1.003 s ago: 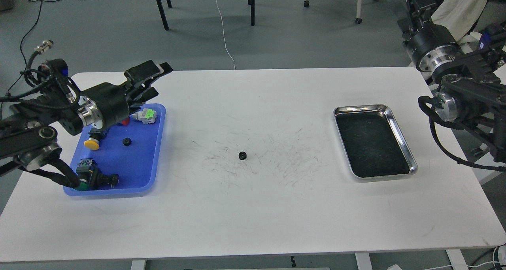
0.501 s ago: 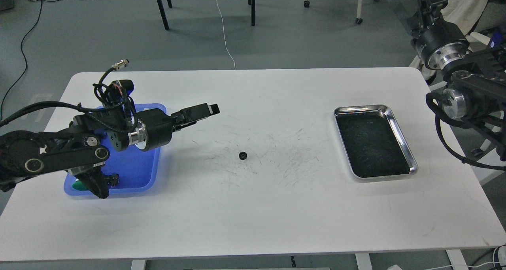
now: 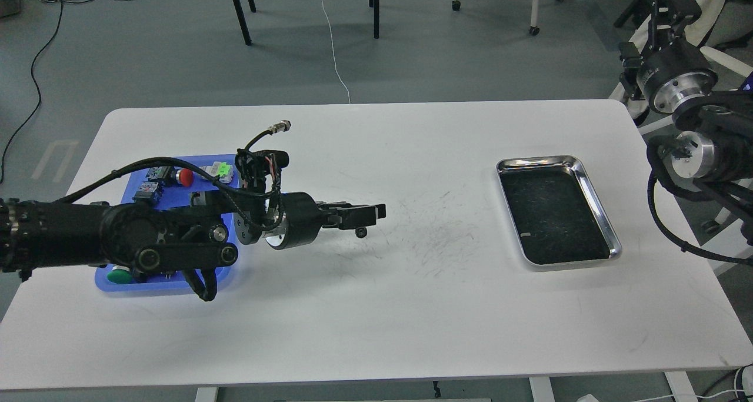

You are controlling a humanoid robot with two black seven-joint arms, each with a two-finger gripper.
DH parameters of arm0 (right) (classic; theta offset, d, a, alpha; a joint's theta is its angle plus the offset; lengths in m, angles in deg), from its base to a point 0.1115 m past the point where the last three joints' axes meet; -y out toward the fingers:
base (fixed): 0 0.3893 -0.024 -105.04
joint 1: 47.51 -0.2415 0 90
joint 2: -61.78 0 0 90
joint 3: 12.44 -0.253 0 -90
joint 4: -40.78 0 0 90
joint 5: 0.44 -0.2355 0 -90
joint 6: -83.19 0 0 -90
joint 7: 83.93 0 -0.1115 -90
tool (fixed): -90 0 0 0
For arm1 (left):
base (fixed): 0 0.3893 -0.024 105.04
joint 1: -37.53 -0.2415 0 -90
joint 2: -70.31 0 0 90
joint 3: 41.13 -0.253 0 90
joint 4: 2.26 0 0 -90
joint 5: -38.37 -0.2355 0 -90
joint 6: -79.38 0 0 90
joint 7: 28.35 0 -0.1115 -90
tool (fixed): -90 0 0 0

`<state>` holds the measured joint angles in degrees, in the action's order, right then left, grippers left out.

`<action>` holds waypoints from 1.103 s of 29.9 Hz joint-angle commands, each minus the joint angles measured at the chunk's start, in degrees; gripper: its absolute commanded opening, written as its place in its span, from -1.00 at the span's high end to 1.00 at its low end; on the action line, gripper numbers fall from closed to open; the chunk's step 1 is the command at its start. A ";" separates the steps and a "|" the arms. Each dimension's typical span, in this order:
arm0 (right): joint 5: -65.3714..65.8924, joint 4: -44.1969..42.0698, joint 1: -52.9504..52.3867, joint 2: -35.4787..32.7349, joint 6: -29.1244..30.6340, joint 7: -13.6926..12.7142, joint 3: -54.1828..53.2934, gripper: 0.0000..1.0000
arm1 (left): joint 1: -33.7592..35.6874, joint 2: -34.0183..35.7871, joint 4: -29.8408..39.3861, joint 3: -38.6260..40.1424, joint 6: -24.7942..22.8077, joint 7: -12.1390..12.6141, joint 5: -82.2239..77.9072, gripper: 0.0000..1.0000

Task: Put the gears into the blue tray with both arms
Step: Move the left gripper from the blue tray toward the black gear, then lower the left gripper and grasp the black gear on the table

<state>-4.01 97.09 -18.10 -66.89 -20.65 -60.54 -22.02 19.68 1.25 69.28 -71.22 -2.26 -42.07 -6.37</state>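
At the far left you have the blue tray point(image 3: 170, 285), mostly hidden under your left arm point(image 3: 70, 234). A red-capped button point(image 3: 186, 177) and a green-topped connector point(image 3: 222, 169) show along its far edge, and a green cap point(image 3: 119, 275) peeks out at the near corner. Any gear already in the tray is covered by the arm, so you cannot tell.

Your left arm stretches out over the table point(image 3: 376, 319) toward the centre. The left gripper point(image 3: 367, 212) hangs just above and behind the gear point(image 3: 361, 232), which lies on the scuffed middle of the table. You see the fingers edge-on and dark, so you cannot tell how far apart they are. Nothing shows it holding the gear.

You appear to be in the reach-and-pick step for this gear. Next you likely need to come down, straddle the gear with the fingers, and close. It is tiny, so a slight miss would nudge it away.

Further right, the steel tray point(image 3: 594, 181) sits apart. Your right arm point(image 3: 685, 149) is off the table's right edge; its gripper is visible at the top right.
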 commanded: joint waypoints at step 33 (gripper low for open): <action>0.49 -1.74 4.43 -0.62 2.07 0.34 -4.21 -0.91 | -2.98 -10.92 -15.20 -19.03 19.64 -14.27 -18.45 -0.97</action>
<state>-3.63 95.34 -13.68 -67.22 -18.13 -60.29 -26.53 16.75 -10.26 55.13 -89.78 17.39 -51.80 -24.77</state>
